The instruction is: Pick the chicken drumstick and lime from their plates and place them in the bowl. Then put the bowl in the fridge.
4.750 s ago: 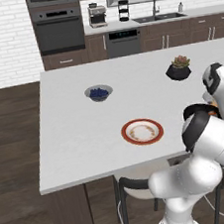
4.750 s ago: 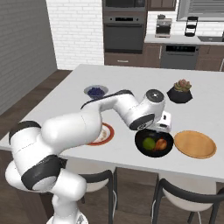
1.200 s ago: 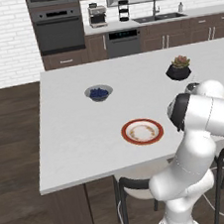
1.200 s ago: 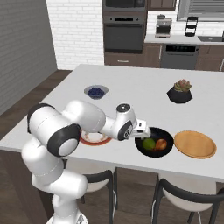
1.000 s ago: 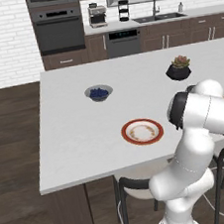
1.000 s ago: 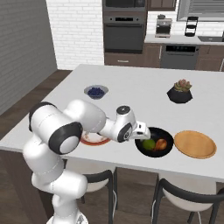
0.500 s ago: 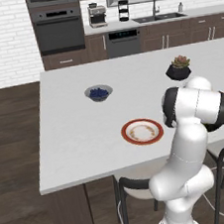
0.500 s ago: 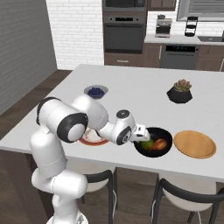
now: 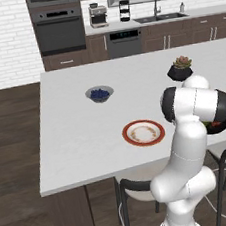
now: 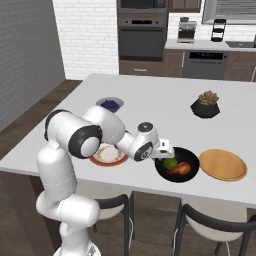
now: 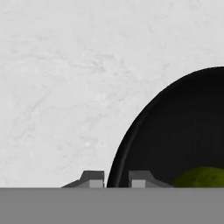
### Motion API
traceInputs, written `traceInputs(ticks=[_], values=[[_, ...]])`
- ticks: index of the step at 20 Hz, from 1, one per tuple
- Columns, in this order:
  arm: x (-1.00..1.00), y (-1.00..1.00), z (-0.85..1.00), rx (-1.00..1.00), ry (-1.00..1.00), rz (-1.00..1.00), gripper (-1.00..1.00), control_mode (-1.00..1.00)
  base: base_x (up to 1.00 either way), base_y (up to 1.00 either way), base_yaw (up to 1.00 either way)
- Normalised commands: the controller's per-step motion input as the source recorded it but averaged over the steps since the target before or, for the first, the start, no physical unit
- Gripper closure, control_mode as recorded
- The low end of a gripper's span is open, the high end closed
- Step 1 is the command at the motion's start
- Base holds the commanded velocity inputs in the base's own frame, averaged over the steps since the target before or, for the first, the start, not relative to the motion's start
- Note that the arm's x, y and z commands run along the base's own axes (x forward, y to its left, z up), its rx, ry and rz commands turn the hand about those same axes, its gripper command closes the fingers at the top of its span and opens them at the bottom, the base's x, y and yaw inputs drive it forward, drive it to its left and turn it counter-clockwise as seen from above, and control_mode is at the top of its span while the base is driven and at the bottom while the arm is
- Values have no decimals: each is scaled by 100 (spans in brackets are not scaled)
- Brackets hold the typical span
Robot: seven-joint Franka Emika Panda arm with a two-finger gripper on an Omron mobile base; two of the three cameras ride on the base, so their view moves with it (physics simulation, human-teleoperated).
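With the lime (image 10: 170, 163) and chicken drumstick (image 10: 182, 168) inside, the rigid, glossy bowl (image 10: 162, 170) looks slippery, so its left rim, which the gripper (image 11: 117, 178) straddles with jaws slightly parted, seems the best hold.

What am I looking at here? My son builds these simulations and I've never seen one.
It's a rendered kitchen with a white robot arm. Two pictures come from cameras behind the arm, one from its hand. On the counter sit a black bowl holding a lime and a drumstick, a wooden plate, a red-rimmed plate, a bowl of blueberries and a potted plant. The claw straddles the bowl's rim; whether it grips yet is unclear.
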Motion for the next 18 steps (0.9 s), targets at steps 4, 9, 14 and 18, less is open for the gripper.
traceInputs(ticks=[4, 9, 14, 18], values=[[0, 5, 1, -2, 3, 0, 100, -100, 0, 0, 0], [-20, 0, 42, -1, -12, 7, 100, -100, 0, 0, 0], [-16, 15, 77, -8, 2, 24, 100, -100, 0, 0, 0], [-10, 21, 66, -11, 14, 33, 100, -100, 0, 0, 0]])
